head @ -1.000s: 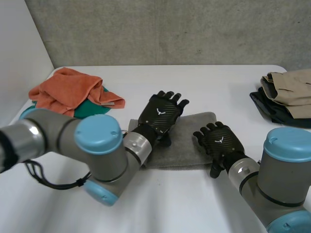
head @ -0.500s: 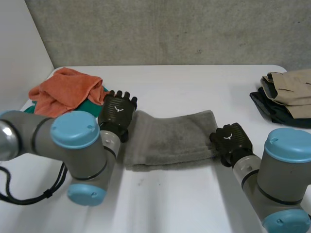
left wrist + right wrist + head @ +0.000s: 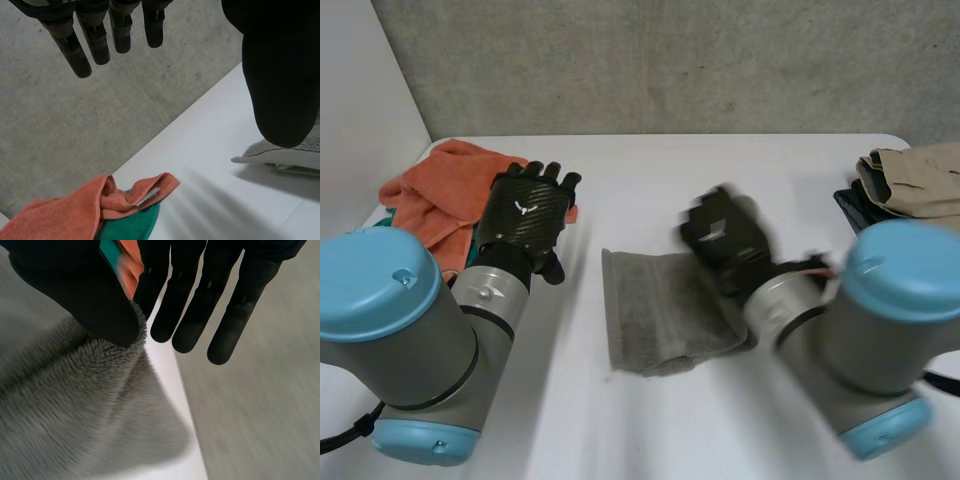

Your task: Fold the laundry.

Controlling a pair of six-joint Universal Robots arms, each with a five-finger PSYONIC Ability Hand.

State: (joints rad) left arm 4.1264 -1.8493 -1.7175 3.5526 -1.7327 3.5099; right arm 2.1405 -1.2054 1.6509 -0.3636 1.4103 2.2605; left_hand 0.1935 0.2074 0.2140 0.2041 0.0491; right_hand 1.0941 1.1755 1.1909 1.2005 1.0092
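- Right robot hand (image 3: 723,232), blurred, pinched grey towel (image 3: 655,315) edge under its thumb
- Left robot hand (image 3: 525,215) hung straight-fingered, empty, at towel's 10 o'clock, part-hiding orange cloth (image 3: 425,190)

The white table (image 3: 650,170) carries three lots of cloth. The grey towel (image 3: 655,315) lies on it near the middle, bunched into a thick, uneven fold, with bare tabletop all around it. To the left of the grey towel and farther back, well apart from it, an orange towel (image 3: 440,190) lies crumpled by the table's far corner. It rests partly on a green cloth (image 3: 132,225), which shows beneath its edge. To the right of the grey towel, also well apart and at the table's edge, a beige garment (image 3: 915,180) sits folded on top of a dark garment (image 3: 855,210).
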